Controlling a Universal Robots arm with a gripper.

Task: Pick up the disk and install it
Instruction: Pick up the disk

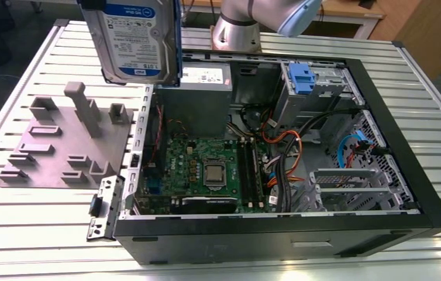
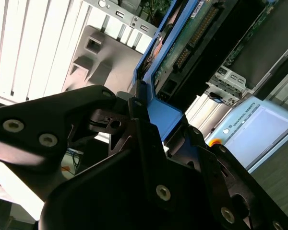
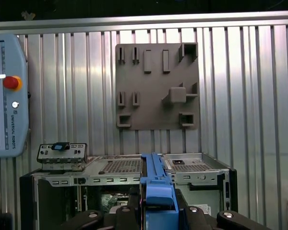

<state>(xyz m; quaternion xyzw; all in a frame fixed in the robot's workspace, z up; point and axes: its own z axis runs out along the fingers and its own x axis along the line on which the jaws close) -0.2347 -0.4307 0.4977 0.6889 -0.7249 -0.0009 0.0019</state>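
While the black 2-finger gripper (image 2: 163,120) carries it, the disk (image 1: 134,41), a flat silver metal hard drive with a white-and-blue label and blue plastic rails, hangs in the air, touching nothing else; jaws pinch the blue rail end from 2 sides in both wrist views; label faces the exterior camera, disk roughly upright; in the exterior view its lower edge overlaps the grey metal power-supply box (image 1: 197,93) at the corner of the open black computer case (image 1: 392,117); grey fixture plate with raised blocks (image 1: 57,146) lies on the slatted aluminium table (image 1: 427,99) beside the case; small blue plastic latch (image 1: 302,79) sits well apart, toward the exterior view's right; green motherboard (image 1: 205,170) exposed.
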